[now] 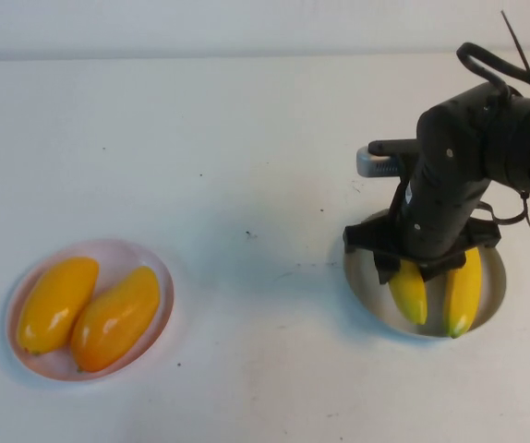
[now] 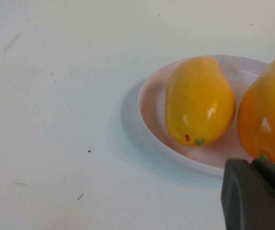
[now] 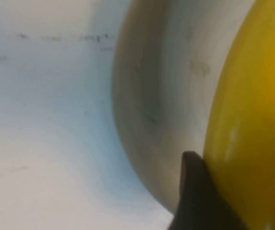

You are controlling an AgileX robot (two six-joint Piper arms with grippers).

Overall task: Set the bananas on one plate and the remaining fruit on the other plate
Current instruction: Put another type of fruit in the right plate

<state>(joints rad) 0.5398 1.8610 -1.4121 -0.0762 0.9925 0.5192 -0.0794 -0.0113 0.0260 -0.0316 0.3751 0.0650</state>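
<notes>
Both bananas (image 1: pixel 436 291) are lying on the grey plate (image 1: pixel 492 300), right gripper (image 1: pixel 428 268) clamping one to seat it; mangoes (image 1: pixel 88 309) are sitting on the pink plate (image 1: pixel 159 277). Left gripper (image 2: pixel 255 196) nearby, its jaws shut and empty.

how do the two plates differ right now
The pink plate, on the robot's left, holds two plump orange-yellow fruits, side by side; the grey plate, on its right, holds two slender yellow bananas. Nothing hangs over the pink plate in the high view, whereas the right pincer is low over the grey one, a finger against a banana. Both are round and shallow.
</notes>
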